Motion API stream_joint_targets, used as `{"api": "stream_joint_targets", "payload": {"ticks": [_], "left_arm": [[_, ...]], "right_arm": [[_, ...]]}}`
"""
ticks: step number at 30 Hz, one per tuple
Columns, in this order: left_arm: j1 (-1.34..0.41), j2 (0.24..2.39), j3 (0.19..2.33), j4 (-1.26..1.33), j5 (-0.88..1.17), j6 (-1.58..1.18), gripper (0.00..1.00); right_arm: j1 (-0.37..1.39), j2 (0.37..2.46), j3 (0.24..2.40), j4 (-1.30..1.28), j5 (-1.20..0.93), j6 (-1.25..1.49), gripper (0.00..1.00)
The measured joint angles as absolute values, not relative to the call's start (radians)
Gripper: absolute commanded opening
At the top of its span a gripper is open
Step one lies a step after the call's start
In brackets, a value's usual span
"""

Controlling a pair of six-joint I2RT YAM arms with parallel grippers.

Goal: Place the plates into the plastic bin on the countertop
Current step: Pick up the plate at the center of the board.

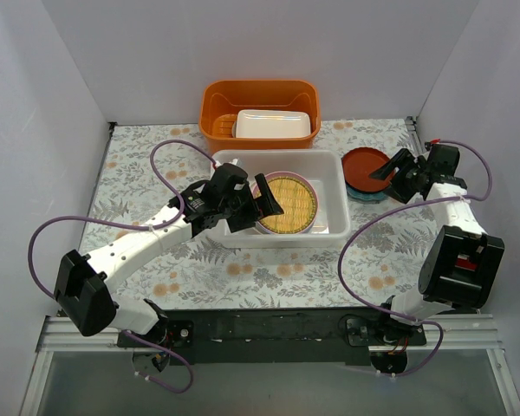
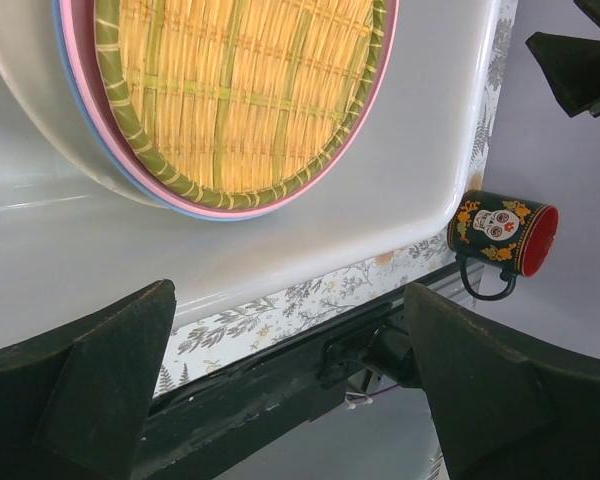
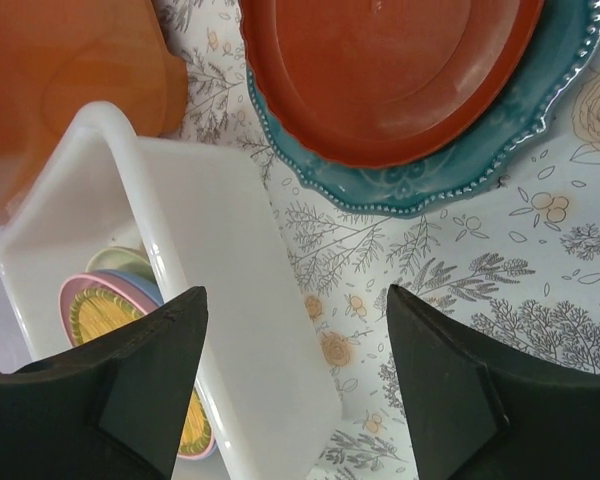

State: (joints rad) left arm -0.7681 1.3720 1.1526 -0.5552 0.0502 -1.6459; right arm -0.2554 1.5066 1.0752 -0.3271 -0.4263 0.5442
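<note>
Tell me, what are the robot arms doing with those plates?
They are packing plates into the white plastic bin. A yellow woven plate tops a stack already inside, and the left hand hangs open and empty next to it. The right hand, open too, hovers near the red-brown plate lying on a teal plate outside the bin, holding nothing.

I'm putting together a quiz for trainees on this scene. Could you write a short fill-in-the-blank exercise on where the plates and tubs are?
1. In the plastic bin, the woven-pattern plate on top is coloured ____.
2. The red-brown plate rests on a ____ scalloped plate.
3. The small white box sits inside the ____ tub.
Missing words: yellow; teal; orange.
</note>
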Motion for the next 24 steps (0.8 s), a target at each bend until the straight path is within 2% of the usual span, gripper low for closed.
{"api": "stream_joint_targets", "payload": {"ticks": [14, 24], "left_arm": [[-0.768, 1.372, 1.108, -0.546, 0.05, -1.645, 0.98], [-0.768, 1.405, 1.123, -0.582, 0.022, -1.627, 0.98]], "right_arm": [[-0.256, 1.676, 1.073, -0.245, -0.365, 0.604, 0.72], [-0.272, 1.806, 1.15, -0.199, -0.369, 0.636, 0.7]]}}
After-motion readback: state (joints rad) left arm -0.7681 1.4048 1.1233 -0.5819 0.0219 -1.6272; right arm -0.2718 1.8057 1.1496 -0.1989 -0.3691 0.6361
